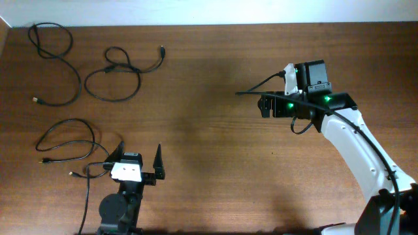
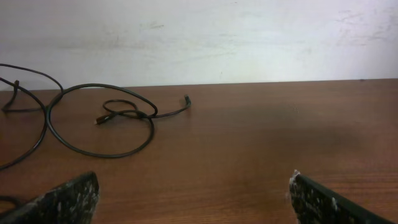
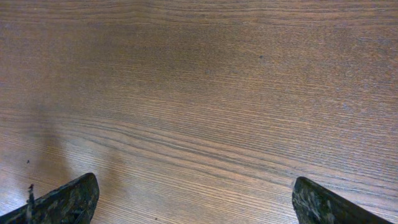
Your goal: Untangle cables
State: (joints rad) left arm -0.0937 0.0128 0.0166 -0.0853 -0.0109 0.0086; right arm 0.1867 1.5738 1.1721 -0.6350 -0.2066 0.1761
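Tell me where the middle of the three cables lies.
In the overhead view the middle cable lies upper left on the table, just right of the corner cable and beyond the open left gripper.

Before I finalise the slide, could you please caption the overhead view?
Three cables lie apart at the table left; left gripper open near them, right gripper open over bare wood.

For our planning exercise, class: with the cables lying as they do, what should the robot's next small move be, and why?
Probably ease the open left gripper forward toward the middle cable: it crosses over itself in a small loop and lies ahead of that arm.
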